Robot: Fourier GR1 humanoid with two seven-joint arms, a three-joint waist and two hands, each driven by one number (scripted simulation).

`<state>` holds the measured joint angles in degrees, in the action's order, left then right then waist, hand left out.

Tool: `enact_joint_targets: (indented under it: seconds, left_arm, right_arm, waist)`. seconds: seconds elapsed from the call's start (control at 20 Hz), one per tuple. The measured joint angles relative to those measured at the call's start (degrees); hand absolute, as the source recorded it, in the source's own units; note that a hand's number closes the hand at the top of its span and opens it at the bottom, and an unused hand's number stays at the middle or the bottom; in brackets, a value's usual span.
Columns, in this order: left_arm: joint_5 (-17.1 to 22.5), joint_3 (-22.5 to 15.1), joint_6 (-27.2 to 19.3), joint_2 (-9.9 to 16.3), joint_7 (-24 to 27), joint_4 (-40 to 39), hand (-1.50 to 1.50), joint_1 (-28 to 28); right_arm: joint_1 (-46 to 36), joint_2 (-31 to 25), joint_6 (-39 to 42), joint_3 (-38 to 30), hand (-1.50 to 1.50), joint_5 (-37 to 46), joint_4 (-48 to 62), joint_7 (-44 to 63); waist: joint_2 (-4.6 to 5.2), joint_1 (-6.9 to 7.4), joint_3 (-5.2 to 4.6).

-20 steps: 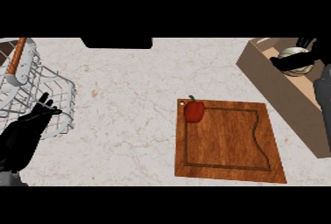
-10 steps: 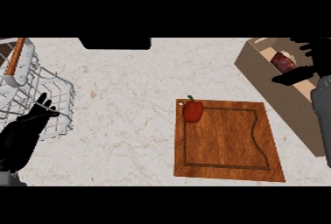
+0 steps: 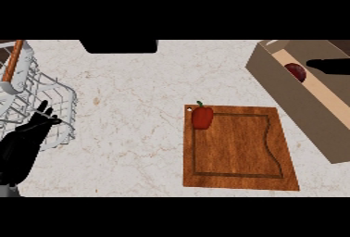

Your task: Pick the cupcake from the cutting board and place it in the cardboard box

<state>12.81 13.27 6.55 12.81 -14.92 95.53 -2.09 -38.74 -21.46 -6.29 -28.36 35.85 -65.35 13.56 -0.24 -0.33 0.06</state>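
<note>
The cupcake (image 3: 295, 72) lies inside the cardboard box (image 3: 301, 109), so the right hand (image 3: 329, 66) (fingers unreadable, I cannot tell) should lift straight up. The left hand (image 3: 27, 141) rests open.

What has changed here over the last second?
The right hand let go of the cupcake, leaving it in the cardboard box, and pulled away rightward. The left hand, red pepper and cutting board stayed put.

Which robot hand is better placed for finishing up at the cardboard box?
Right. The right robot hand is over the cardboard box, beside the dark red cupcake inside it. The left robot hand rests far off by the wire rack.
</note>
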Motion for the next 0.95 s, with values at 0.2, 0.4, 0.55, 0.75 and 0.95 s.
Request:
enact_joint_targets:
  seconds: [0.2,0.4,0.55,0.75,0.95]
  left_arm:
    - [0.3,0.2,0.5,0.2,-0.8,0.0,0.0,0.2]
    - [0.0,0.0,0.5,-0.4,-0.9,0.9,0.0,-0.4]
    - [-0.3,0.0,-0.1,-0.7,-1.8,1.0,0.0,0.0]
    - [-0.6,0.3,-0.1,-0.7,-2.2,0.7,0.0,0.4]
    - [-0.5,0.4,0.4,-0.7,-2.9,0.9,0.0,0.5]
  right_arm:
    - [3.0,-2.1,1.3,-4.6,-1.5,-5.9,-2.9,-1.1]
    - [7.7,-4.6,4.2,-9.0,-1.5,-11.9,-6.3,-1.8]
    - [9.9,-7.0,7.0,-11.5,-1.5,-16.2,-6.5,-2.9]
    - [13.5,-10.7,11.7,-14.1,-1.5,-21.0,-5.2,-6.1]
    - [16.7,-13.0,14.3,-15.2,-1.5,-24.0,-5.0,-8.3]
  waist:
    - [0.0,-0.03,-0.07]
    - [0.0,-0.04,-0.08]
    - [0.05,0.14,-0.09]
    - [0.06,0.29,-0.07]
    - [0.08,0.4,-0.11]
